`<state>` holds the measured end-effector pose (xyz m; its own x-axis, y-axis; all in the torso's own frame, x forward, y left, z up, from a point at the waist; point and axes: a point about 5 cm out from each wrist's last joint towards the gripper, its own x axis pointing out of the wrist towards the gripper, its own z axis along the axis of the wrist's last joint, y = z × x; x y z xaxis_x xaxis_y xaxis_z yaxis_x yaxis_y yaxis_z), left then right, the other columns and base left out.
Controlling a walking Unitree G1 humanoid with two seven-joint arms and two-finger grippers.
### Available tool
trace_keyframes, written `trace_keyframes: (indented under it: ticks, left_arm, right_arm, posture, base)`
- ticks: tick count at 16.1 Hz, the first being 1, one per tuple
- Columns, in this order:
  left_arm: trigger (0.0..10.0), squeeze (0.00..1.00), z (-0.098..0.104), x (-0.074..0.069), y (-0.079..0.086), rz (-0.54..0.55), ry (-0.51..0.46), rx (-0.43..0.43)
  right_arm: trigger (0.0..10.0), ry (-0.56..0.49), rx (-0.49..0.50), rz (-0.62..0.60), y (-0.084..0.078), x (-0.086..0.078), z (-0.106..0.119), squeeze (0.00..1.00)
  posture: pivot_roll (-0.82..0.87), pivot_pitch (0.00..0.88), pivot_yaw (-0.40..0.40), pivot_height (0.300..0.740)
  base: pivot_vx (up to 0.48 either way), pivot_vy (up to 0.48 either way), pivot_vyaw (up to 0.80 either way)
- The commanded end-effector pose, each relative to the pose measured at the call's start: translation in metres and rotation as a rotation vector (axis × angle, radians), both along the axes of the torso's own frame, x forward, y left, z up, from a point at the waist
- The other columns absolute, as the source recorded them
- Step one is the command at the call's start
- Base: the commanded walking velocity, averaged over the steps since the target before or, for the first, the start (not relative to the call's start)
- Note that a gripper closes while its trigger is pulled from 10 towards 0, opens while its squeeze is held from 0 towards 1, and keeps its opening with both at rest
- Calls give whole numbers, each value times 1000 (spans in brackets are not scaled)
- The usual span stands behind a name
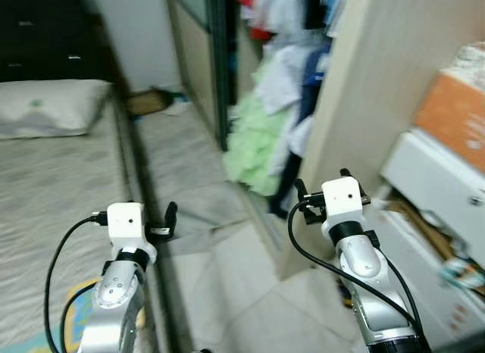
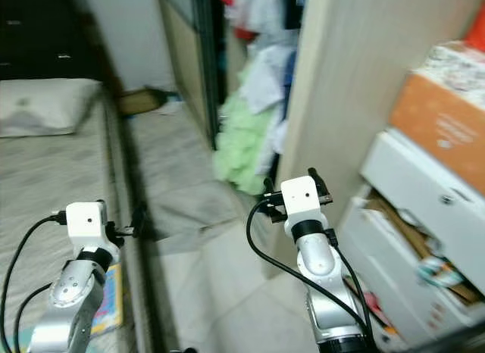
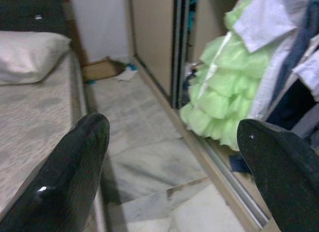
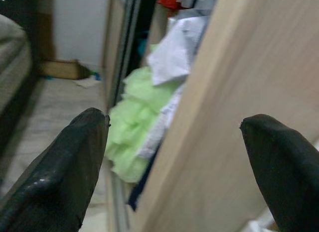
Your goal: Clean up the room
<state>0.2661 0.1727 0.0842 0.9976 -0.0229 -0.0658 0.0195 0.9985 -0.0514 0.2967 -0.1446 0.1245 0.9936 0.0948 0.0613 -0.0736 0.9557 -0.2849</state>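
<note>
A light green ruffled garment [image 1: 254, 152] hangs inside the open wardrobe, under white and blue hanging clothes [image 1: 292, 73]. My left gripper [image 3: 172, 127] is held up over the bed's edge, open, with nothing between its fingers. My right gripper [image 4: 174, 120] is raised in front of the wardrobe's wooden side panel [image 1: 364, 88], also open and empty. Both grippers are well short of the green garment. The eye views are blurred.
A bed [image 1: 53, 186] with a pillow [image 1: 49, 104] fills the left. A narrow tiled aisle [image 1: 220, 277] runs between bed and wardrobe, with a cardboard box [image 1: 148, 101] at its far end. White drawers [image 1: 439, 186] and an orange box [image 1: 455, 110] stand on the right.
</note>
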Motion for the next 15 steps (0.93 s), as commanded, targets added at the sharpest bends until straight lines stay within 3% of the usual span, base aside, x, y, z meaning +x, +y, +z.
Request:
trace_keyframes:
  ticks: [1,12,15]
  left_arm:
    - [10000,0,1,-1,-1,-15,0,-7]
    - [10000,0,1,-1,-3,-36,0,-17]
    - [10000,0,1,-1,-2,-22,-10,-21]
  right_arm:
    - [10000,2,9,-8,-4,-1,0,0]
    - [10000,-2,10,4,-2,0,1,0]
    - [10000,-3,12,6,-2,0,1,0]
  posture:
    - [-67,101,8,740]
    - [-68,94,5,740]
    - [-68,94,5,740]
  base:
    - [0,0,0]
    - [0,-319,0]
    - [0,0,0]
